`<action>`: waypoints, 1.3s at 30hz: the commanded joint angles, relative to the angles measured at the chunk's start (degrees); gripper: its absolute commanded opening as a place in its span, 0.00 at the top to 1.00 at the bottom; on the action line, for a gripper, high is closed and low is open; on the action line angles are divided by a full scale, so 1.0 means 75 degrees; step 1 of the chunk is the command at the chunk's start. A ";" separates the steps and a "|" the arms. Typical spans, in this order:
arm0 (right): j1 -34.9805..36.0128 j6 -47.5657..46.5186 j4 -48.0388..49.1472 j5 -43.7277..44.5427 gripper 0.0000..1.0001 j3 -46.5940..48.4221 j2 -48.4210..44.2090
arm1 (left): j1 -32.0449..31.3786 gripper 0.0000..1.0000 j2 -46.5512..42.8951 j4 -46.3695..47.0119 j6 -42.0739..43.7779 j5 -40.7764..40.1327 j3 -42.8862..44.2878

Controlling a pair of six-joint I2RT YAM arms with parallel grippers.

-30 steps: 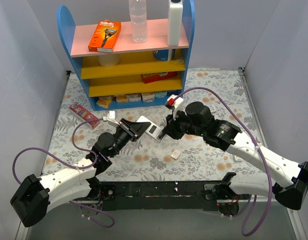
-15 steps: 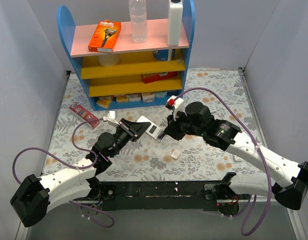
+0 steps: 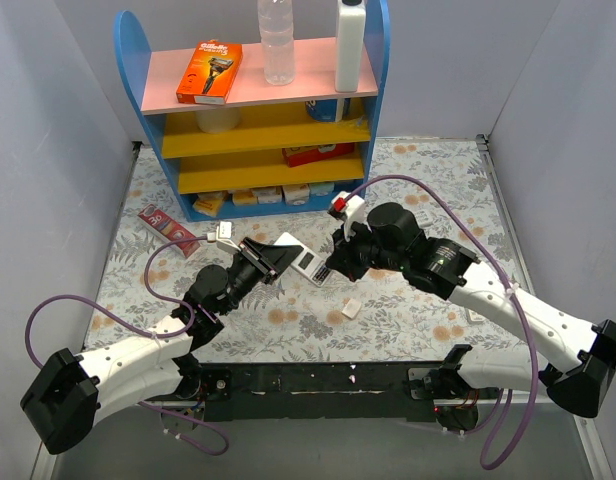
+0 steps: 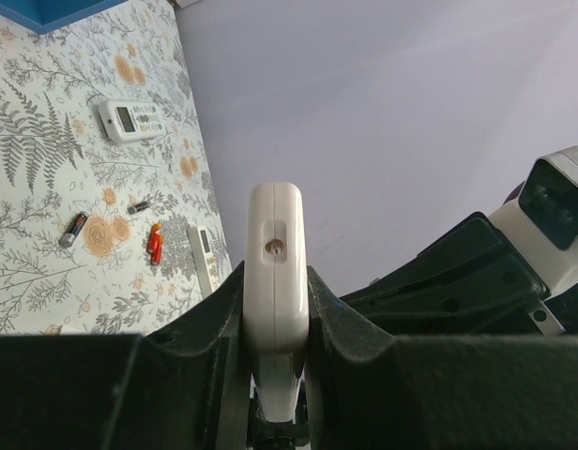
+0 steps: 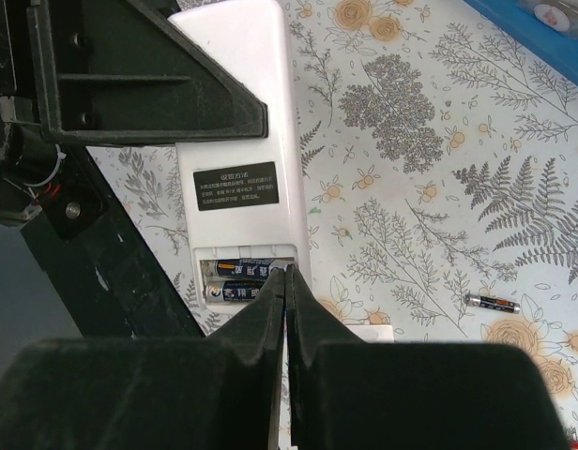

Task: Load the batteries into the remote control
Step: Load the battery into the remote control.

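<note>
Now | left tool clamps remote control edge-on | right tool pinched closed | right wrist shows batteries seated inside

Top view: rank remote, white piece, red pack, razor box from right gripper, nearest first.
1. remote, at the right gripper
2. white piece, close by, toward the near edge
3. red pack, far left
4. razor box, top shelf

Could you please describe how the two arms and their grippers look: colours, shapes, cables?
The left arm and the right arm have smooth white shells between black joints, with black blocky bases. A purple cable loops along each. The left gripper and right gripper are matte black and wedge-shaped. A small white block with a red mark sits at the right wrist.
</note>
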 commanded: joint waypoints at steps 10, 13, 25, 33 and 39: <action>-0.0002 0.0043 -0.0195 -0.0634 0.99 0.0175 0.0410 | 0.0052 1.00 -0.0191 0.0721 0.0316 -0.0031 0.0076; 0.0010 0.0054 -0.0254 -0.0787 0.99 0.0174 0.0515 | 0.0052 1.00 -0.0144 0.0908 0.0422 -0.0019 0.0111; 0.0115 0.0300 -0.0863 -0.0004 0.99 0.0280 0.1019 | 0.0052 1.00 -0.0191 0.1237 0.0831 0.0203 0.0251; 0.0466 0.0371 -0.1296 0.0921 0.99 0.0573 0.1487 | 0.0052 1.00 -0.0004 0.1623 0.0984 0.0578 0.0357; 0.0806 0.0453 -0.1461 0.1544 0.99 0.0631 0.1874 | 0.0052 1.00 0.0079 0.1787 0.1043 0.0848 0.0369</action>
